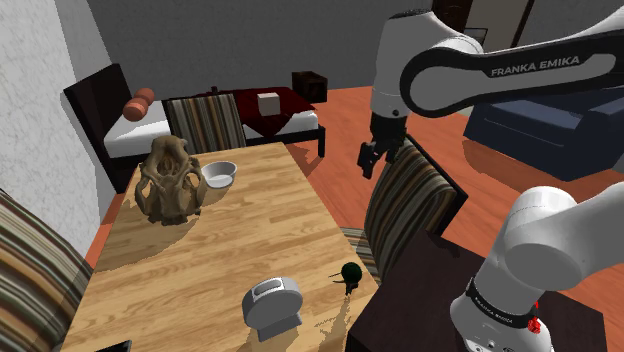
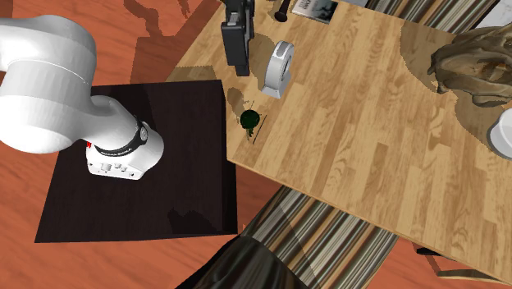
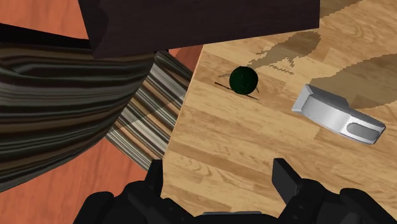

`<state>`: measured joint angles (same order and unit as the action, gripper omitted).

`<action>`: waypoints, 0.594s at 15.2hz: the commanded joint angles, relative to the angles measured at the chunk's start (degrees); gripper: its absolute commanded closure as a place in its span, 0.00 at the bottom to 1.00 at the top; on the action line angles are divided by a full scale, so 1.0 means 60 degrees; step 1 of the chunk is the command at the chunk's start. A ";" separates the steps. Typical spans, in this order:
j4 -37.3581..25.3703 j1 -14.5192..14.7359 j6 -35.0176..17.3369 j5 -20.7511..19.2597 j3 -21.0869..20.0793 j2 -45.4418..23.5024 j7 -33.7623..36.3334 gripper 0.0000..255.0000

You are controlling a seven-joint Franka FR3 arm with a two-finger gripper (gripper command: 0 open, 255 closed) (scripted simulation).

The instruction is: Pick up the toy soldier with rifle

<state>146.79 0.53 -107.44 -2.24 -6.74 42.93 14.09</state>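
Two jaws hung spread, well above the dark-green toy soldier (image 3: 243,80); we feared a skewed descent would knock it off the desk (image 3: 222,153) edge nearby.

Wood table (image 1: 200,255) w/ brown skull-like sculpture (image 1: 168,182) at far end, white bowl (image 1: 219,173) just beside it. Grey gadget (image 1: 272,304) (toaster-ish, upright) at near end. Striped chair (image 1: 405,205) along one side, second chair (image 1: 205,122) at far end. Bed (image 1: 135,130) & blue sofa (image 1: 540,130) in bkgd.
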 commanded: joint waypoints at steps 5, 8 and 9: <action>0.1308 0.0085 -0.1697 0.0232 -0.0466 -0.0749 0.0740 0.00; 0.1823 0.0112 -0.2638 0.0328 -0.0722 -0.1360 0.1126 0.00; 0.1972 0.0114 -0.2967 0.0355 -0.0813 -0.1602 0.1260 0.00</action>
<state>157.99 1.23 -122.47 -0.29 -10.87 35.70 20.57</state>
